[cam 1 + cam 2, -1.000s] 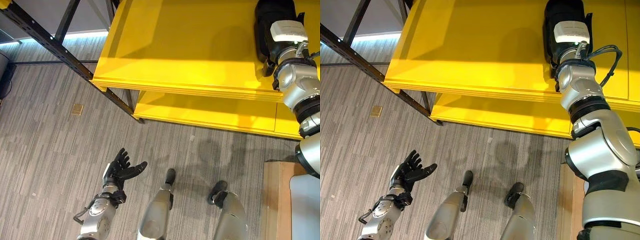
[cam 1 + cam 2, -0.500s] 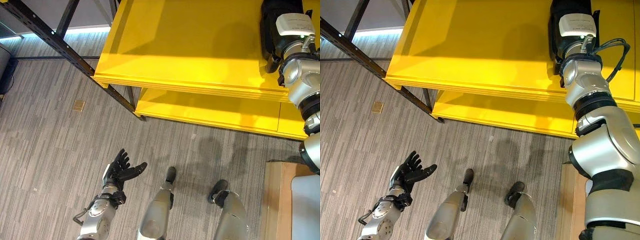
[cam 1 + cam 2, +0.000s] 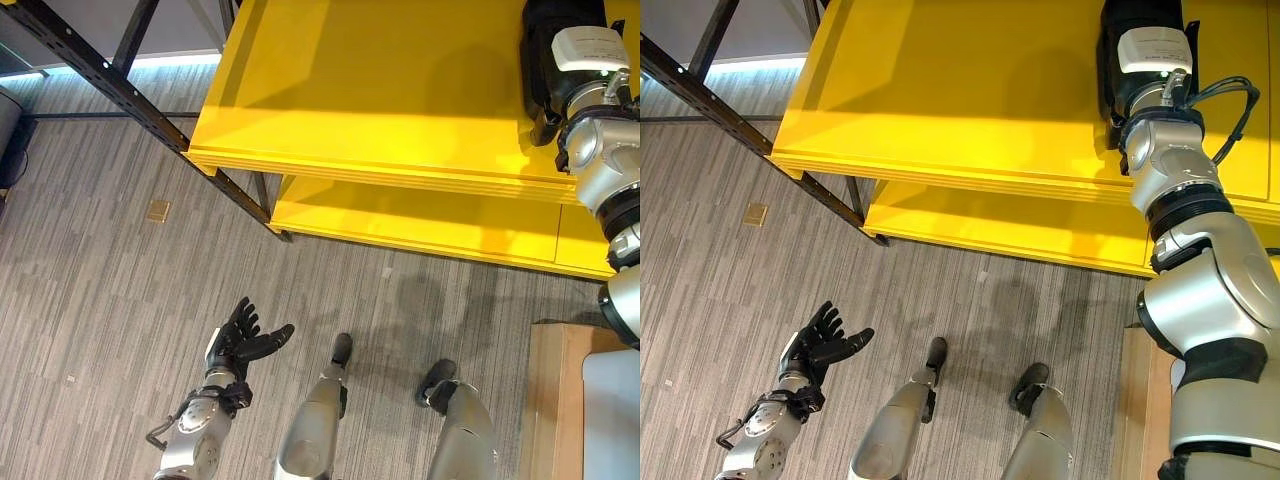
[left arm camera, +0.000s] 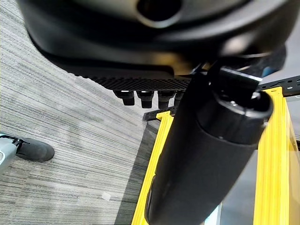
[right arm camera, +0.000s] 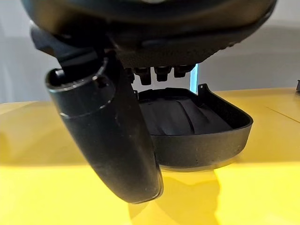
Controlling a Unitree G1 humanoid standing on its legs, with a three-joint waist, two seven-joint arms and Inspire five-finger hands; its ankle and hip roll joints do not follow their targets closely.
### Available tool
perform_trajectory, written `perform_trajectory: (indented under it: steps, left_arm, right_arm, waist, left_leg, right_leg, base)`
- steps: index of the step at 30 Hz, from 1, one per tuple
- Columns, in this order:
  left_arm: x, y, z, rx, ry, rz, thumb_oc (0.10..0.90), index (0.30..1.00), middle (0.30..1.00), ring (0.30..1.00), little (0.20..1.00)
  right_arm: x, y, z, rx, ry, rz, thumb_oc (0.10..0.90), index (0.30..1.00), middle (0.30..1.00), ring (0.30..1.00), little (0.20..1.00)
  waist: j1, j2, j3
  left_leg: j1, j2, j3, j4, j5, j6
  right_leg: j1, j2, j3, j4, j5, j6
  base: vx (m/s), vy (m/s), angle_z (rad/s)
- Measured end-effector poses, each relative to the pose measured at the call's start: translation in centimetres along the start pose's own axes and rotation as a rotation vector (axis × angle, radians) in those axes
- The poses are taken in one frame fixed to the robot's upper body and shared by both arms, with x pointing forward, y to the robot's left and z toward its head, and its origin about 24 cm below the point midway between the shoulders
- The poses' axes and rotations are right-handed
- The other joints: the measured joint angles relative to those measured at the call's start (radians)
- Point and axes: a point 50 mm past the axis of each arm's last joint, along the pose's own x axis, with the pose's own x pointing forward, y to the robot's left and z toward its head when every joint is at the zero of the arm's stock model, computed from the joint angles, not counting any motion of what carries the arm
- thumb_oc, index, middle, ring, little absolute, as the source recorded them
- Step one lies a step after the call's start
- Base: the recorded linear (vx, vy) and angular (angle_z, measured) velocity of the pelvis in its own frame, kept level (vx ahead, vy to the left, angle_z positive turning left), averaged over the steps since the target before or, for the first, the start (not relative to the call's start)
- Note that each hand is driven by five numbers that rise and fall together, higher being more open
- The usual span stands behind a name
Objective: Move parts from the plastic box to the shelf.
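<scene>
The right hand (image 3: pixel 1127 45) reaches over the top board of the yellow shelf (image 3: pixel 380 100), near that board's far right part. In the right wrist view its fingers (image 5: pixel 157 72) run out fairly straight over a black part (image 5: pixel 197 131), a shallow dark tray-like piece with a raised rim that sits on the yellow board. The thumb (image 5: pixel 115 140) stands off to one side and is not closed on the rim. Whether the fingertips touch the part is hard to tell, since the hand's bulk covers the meeting point; the hand looks relaxed and spread rather than clamped. From the head views the part is mostly hidden under the hand and wrist.

The left hand (image 3: pixel 243 338) hangs low over the grey striped floor (image 3: pixel 90 280), well clear of the shelf's front edge, with fingers spread and thumb out, holding nothing. A lower yellow board (image 3: pixel 420 225) shows beneath the top one, and a black metal frame (image 3: pixel 110 80) runs diagonally past the shelf's left corner. A small tan square (image 3: pixel 157 210) lies on the floor. A cardboard box with a pale grey bin (image 3: pixel 555 400) shows at the lower right.
</scene>
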Motion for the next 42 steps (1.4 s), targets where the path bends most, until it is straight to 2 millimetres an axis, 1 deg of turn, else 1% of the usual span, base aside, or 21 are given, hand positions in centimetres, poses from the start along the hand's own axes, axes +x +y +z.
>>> perform_trajectory:
  steps: [3, 10, 11, 14, 16, 17, 18, 19, 21, 24, 27, 31, 32, 33, 34, 35, 37, 38, 39, 41, 42]
  left_arm:
    - [0.0, 0.0, 0.0, 0.0, 0.0, 0.002, 0.9, 1.0, 1.0, 1.0, 1.0]
    - [0.1, 0.1, 0.2, -0.002, -0.009, 0.003, 0.9, 1.0, 1.0, 1.0, 1.0]
    - [0.1, 0.1, 0.3, -0.003, -0.012, 0.006, 0.9, 1.0, 1.0, 1.0, 1.0]
    - [0.2, 0.4, 0.6, 0.003, -0.021, 0.011, 0.9, 1.0, 1.0, 1.0, 1.0]
    - [0.3, 0.4, 0.8, 0.006, -0.024, 0.011, 0.9, 1.0, 1.0, 1.0, 1.0]
    - [0.3, 0.5, 1.0, 0.004, -0.035, 0.012, 0.9, 1.0, 1.0, 1.0, 1.0]
    - [0.3, 0.6, 1.1, 0.003, -0.037, 0.017, 0.9, 1.0, 1.0, 1.0, 1.0]
    - [0.0, 1.3, 1.0, -0.004, -0.035, 0.047, 0.9, 1.0, 1.0, 1.0, 1.0]
    - [0.0, 1.6, 1.2, -0.003, -0.042, 0.057, 0.9, 1.0, 1.0, 1.0, 1.0]
    - [0.3, 1.4, 1.6, 0.0, -0.055, 0.049, 0.9, 1.0, 1.0, 1.0, 1.0]
    - [0.1, 1.7, 1.3, 0.002, -0.041, 0.056, 0.9, 1.0, 1.0, 1.0, 1.0]
    - [0.2, 1.6, 1.5, 0.008, -0.049, 0.052, 0.9, 1.0, 1.0, 1.0, 1.0]
    - [0.1, 1.8, 1.6, 0.009, -0.051, 0.057, 0.9, 1.0, 1.0, 1.0, 1.0]
    - [0.0, 1.9, 1.5, 0.011, -0.046, 0.062, 0.9, 1.0, 1.0, 1.0, 1.0]
    - [0.0, 2.0, 1.4, 0.011, -0.043, 0.066, 0.9, 1.0, 1.0, 1.0, 1.0]
    - [0.0, 2.1, 1.5, 0.01, -0.047, 0.07, 0.9, 1.0, 1.0, 1.0, 1.0]
    - [-0.5, 2.7, 1.2, 0.008, -0.038, 0.093, 0.9, 1.0, 1.0, 1.0, 1.0]
    - [-0.7, 2.9, 0.9, 0.009, -0.026, 0.1, 0.9, 1.0, 1.0, 1.0, 1.0]
    - [-0.8, 2.9, 0.8, 0.009, -0.022, 0.1, 0.9, 1.0, 1.0, 1.0, 1.0]
    - [-1.0, 2.9, 0.5, 0.004, -0.014, 0.103, 0.9, 1.0, 1.0, 1.0, 1.0]
    - [-1.0, 2.9, 0.4, -0.002, -0.01, 0.108, 0.9, 1.0, 1.0, 1.0, 1.0]
  right_arm:
    - [0.0, -0.1, 0.2, 0.001, -0.007, -0.004, 0.9, 1.0, 1.0, 1.0, 1.0]
    - [-0.1, -0.9, 1.7, -0.025, -0.089, -0.036, 0.9, 1.0, 1.0, 1.0, 1.0]
    - [-0.1, -1.1, 1.9, -0.024, -0.102, -0.045, 0.9, 1.0, 1.0, 1.0, 1.0]
    - [-0.2, -1.9, 3.0, -0.017, -0.151, -0.075, 0.9, 1.0, 1.0, 1.0, 1.0]
    - [-0.5, -2.9, 4.7, -0.021, -0.232, -0.117, 0.9, 1.0, 1.0, 1.0, 1.0]
    - [-0.7, -3.5, 5.2, -0.018, -0.259, -0.138, 0.9, 1.0, 1.0, 1.0, 1.0]
    - [-0.7, -4.0, 5.3, -0.018, -0.269, -0.154, 0.9, 1.0, 1.0, 1.0, 1.0]
    - [-1.1, -4.6, 6.6, -0.008, -0.328, -0.178, 0.9, 1.0, 1.0, 1.0, 1.0]
    - [-1.5, -5.0, 7.5, 0.001, -0.375, -0.197, 0.9, 1.0, 1.0, 1.0, 1.0]
    - [-1.5, -4.9, 7.6, 0.002, -0.382, -0.194, 0.9, 1.0, 1.0, 1.0, 1.0]
    - [-2.2, -4.3, 8.0, 0.038, -0.421, -0.194, 0.9, 1.0, 1.0, 1.0, 1.0]
    - [-2.9, -3.3, 7.5, 0.112, -0.422, -0.185, 0.9, 1.0, 1.0, 1.0, 1.0]
    - [-3.5, -2.6, 7.2, 0.19, -0.428, -0.183, 0.9, 1.0, 1.0, 1.0, 1.0]
    - [-3.7, -2.3, 7.3, 0.199, -0.434, -0.178, 0.9, 1.0, 1.0, 1.0, 1.0]
    - [-4.3, -1.3, 6.9, 0.26, -0.435, -0.15, 0.9, 1.0, 1.0, 1.0, 1.0]
    - [-5.1, -0.5, 6.5, 0.328, -0.439, -0.139, 0.9, 1.0, 1.0, 1.0, 1.0]
    - [-6.3, 1.3, 6.5, 0.411, -0.467, -0.088, 0.9, 1.0, 1.0, 1.0, 1.0]
    - [-7.3, 2.7, 6.1, 0.476, -0.467, -0.038, 0.9, 1.0, 1.0, 1.0, 1.0]
    - [-7.5, 3.3, 6.0, 0.495, -0.462, -0.018, 0.9, 1.0, 1.0, 1.0, 1.0]
    - [-9.4, 5.6, 4.5, 0.615, -0.417, 0.048, 0.9, 1.0, 1.0, 1.0, 1.0]
    - [-9.9, 6.1, 4.2, 0.635, -0.411, 0.067, 0.9, 1.0, 1.0, 1.0, 1.0]
  waist:
    - [-0.002, 0.0, 0.0]
    - [-0.008, -0.004, 0.0]
    - [-0.008, -0.008, 0.0]
    - [-0.013, -0.038, 0.001]
    - [-0.036, -0.066, 0.0]
    - [-0.039, -0.079, -0.007]
    - [-0.042, -0.084, -0.008]
    - [-0.061, -0.085, -0.009]
    - [-0.063, -0.085, -0.009]
    - [-0.069, -0.086, -0.009]
    - [-0.078, -0.086, -0.01]
    - [-0.102, -0.087, -0.01]
    - [-0.099, -0.087, -0.011]
    - [-0.099, -0.088, -0.012]
    - [-0.118, -0.09, -0.014]
    - [-0.118, -0.095, -0.019]
    - [-0.142, -0.104, -0.029]
    - [-0.15, -0.108, -0.035]
    - [-0.151, -0.109, -0.037]
    - [-0.175, -0.109, -0.051]
    - [-0.178, -0.11, -0.056]
  left_leg:
    - [0.0, 0.0, 0.0, 0.0, 0.0, 0.0]
    - [0.003, 0.002, 0.005, 0.0, 0.001, 0.0]
    - [0.003, 0.002, 0.006, 0.0, 0.001, 0.0]
    - [0.009, 0.004, 0.008, 0.001, 0.0, 0.0]
    - [0.035, 0.004, 0.017, -0.001, -0.003, 0.005]
    - [0.04, 0.004, 0.022, 0.0, -0.006, 0.009]
    - [0.04, 0.003, 0.025, 0.0, -0.007, 0.009]
    - [0.048, 0.004, 0.034, -0.002, -0.011, 0.016]
    - [0.058, 0.002, 0.055, -0.003, -0.017, 0.025]
    - [0.06, 0.003, 0.057, -0.005, -0.017, 0.025]
    - [0.084, 0.005, 0.075, -0.016, -0.021, 0.031]
    - [0.105, 0.008, 0.085, -0.026, -0.024, 0.034]
    - [0.113, 0.017, 0.085, -0.033, -0.024, 0.034]
    - [0.117, 0.019, 0.089, -0.036, -0.024, 0.034]
    - [0.129, 0.025, 0.099, -0.04, -0.026, 0.033]
    - [0.138, 0.03, 0.104, -0.047, -0.028, 0.033]
    - [0.155, 0.038, 0.113, -0.064, -0.028, 0.033]
    - [0.174, 0.044, 0.125, -0.079, -0.028, 0.033]
    - [0.182, 0.046, 0.131, -0.084, -0.028, 0.033]
    - [0.208, 0.056, 0.141, -0.111, -0.027, 0.032]
    - [0.213, 0.058, 0.15, -0.116, -0.028, 0.032]
  right_leg:
    - [0.0, 0.0, 0.0, 0.0, 0.0, 0.0]
    - [0.006, 0.005, 0.0, -0.016, 0.011, -0.004]
    - [0.006, 0.006, 0.0, -0.019, 0.013, -0.004]
    - [0.017, 0.012, 0.003, -0.037, 0.021, -0.001]
    - [0.05, 0.017, 0.005, -0.064, 0.034, 0.007]
    - [0.056, 0.021, 0.01, -0.077, 0.036, 0.02]
    - [0.057, 0.023, 0.014, -0.086, 0.042, 0.024]
    - [0.075, 0.031, 0.018, -0.117, 0.062, 0.029]
    - [0.078, 0.037, 0.038, -0.136, 0.081, 0.028]
    - [0.08, 0.039, 0.04, -0.143, 0.084, 0.028]
    - [0.096, 0.046, 0.052, -0.16, 0.094, 0.034]
    - [0.116, 0.057, 0.059, -0.187, 0.103, 0.037]
    - [0.133, 0.068, 0.055, -0.207, 0.111, 0.039]
    - [0.136, 0.071, 0.055, -0.213, 0.114, 0.039]
    - [0.149, 0.083, 0.061, -0.236, 0.125, 0.039]
    - [0.159, 0.09, 0.061, -0.251, 0.129, 0.038]
    - [0.176, 0.105, 0.064, -0.28, 0.14, 0.041]
    - [0.193, 0.114, 0.067, -0.305, 0.15, 0.042]
    - [0.198, 0.12, 0.073, -0.314, 0.155, 0.042]
    - [0.227, 0.14, 0.077, -0.361, 0.172, 0.046]
    - [0.229, 0.144, 0.081, -0.372, 0.175, 0.047]
  base:
    - [0.0, 0.0, 0.0]
    - [0.0, 0.021, -0.03]
    - [0.0, 0.022, -0.05]
    - [0.0, 0.037, -0.04]
    - [0.01, 0.049, -0.12]
    - [0.02, 0.065, -0.12]
    - [0.02, 0.069, -0.17]
    - [0.02, 0.049, -0.18]
    - [0.02, 0.031, -0.25]
    - [0.03, 0.045, -0.08]
    - [0.03, 0.018, -0.13]
    - [0.03, 0.021, -0.08]
    - [0.04, 0.021, -0.11]
    - [0.07, 0.036, -0.18]
    - [0.09, 0.04, -0.2]
    - [0.08, 0.027, -0.24]
    - [0.07, 0.014, -0.2]
    - [0.09, 0.013, -0.23]
    - [0.11, 0.021, -0.24]
    - [0.1, 0.02, -0.19]
    - [0.11, 0.026, -0.26]
